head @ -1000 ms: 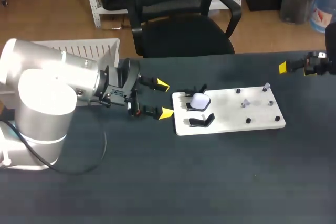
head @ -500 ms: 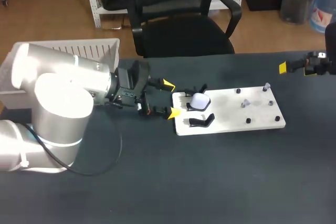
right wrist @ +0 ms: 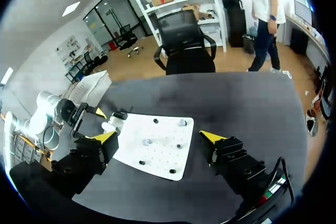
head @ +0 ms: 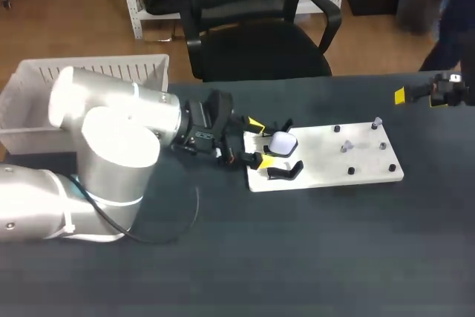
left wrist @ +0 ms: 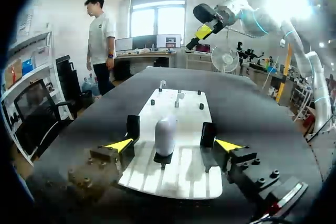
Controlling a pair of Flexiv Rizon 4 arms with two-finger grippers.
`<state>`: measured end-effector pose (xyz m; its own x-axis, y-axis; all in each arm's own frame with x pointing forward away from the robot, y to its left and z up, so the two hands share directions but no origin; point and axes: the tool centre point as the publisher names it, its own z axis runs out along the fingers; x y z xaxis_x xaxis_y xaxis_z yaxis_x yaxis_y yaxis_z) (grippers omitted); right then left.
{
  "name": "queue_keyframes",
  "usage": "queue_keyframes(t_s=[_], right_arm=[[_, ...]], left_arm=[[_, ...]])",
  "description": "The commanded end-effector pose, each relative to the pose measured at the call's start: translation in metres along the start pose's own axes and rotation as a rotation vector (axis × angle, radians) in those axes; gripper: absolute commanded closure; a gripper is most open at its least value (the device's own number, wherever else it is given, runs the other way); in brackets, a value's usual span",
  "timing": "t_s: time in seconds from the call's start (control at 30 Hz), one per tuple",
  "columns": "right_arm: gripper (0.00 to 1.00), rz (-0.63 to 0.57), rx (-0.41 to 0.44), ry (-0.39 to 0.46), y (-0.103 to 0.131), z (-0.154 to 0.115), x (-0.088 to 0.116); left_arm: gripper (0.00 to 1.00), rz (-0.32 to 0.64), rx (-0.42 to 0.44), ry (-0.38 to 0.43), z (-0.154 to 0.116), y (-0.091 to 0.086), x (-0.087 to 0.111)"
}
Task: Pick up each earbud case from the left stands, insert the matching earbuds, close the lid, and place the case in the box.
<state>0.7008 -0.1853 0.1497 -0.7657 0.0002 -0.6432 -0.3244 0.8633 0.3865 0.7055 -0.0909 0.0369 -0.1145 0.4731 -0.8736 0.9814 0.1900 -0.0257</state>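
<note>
The smooth, rounded white earbud case (head: 282,142) stands upright on a black stand (left wrist: 164,159) on the flat white board (head: 326,172). The left gripper (head: 259,142) is spread wide just before the case, not touching it. The right gripper (right wrist: 158,136), well apart, is spread too

Dark matte counter (head: 312,257), broad and flat, evenly lit, soft pale sheen ahead of the left gripper (left wrist: 173,144)

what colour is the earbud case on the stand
The earbud case is white, best seen in the left wrist view.
</note>
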Motion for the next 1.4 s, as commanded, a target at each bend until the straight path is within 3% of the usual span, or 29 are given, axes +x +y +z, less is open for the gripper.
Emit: queue_keyframes(t_s=[0.03,0.13,0.73,1.03,1.4], right_arm=[[0.0,0.0,0.002,0.0,0.0,0.0,0.0],[0.0,0.0,0.002,0.0,0.0,0.0,0.0],[0.0,0.0,0.002,0.0,0.0,0.0,0.0],[0.0,0.0,0.002,0.0,0.0,0.0,0.0],[0.0,0.0,0.002,0.0,0.0,0.0,0.0]], left_arm=[[0.05,-0.008,0.015,0.006,0.012,0.007,-0.002],[0.13,-0.016,0.02,0.001,0.017,0.008,-0.001],[0.3,-0.043,0.065,-0.02,0.033,0.01,0.003],[0.31,-0.047,0.072,-0.023,0.036,0.011,0.005],[0.4,-0.045,0.091,-0.032,0.042,0.012,0.003]])
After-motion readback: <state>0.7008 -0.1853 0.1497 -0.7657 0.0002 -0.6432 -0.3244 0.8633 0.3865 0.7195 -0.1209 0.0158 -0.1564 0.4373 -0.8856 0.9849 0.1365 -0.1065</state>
